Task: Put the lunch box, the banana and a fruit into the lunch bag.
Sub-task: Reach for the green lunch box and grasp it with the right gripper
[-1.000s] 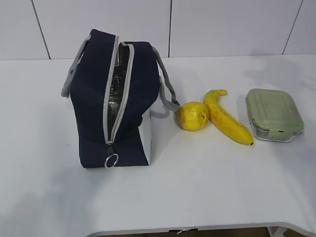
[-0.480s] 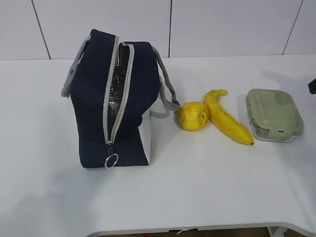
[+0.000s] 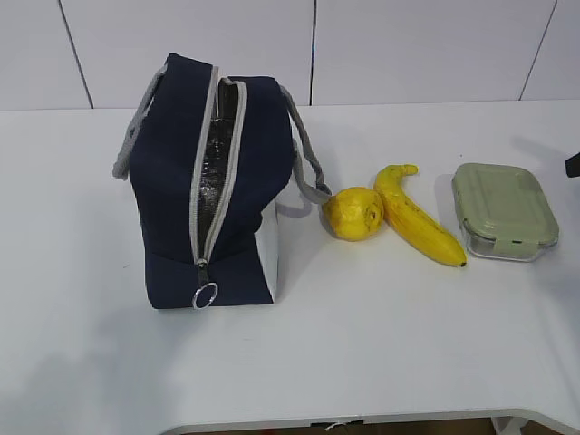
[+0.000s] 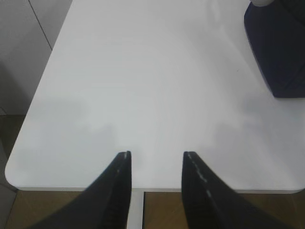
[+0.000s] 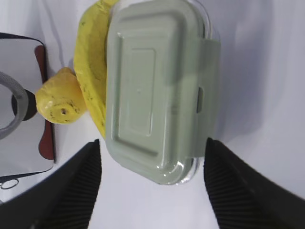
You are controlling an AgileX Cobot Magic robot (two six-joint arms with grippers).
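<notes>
The right arm has entered at the exterior view's right edge; its right gripper (image 5: 152,186) hovers spread wide above the lunch box (image 3: 503,209) on the worktop (image 3: 362,344), nothing grasped. Pickup is likely next. The left gripper (image 4: 156,167) waits partly spread, empty.
</notes>
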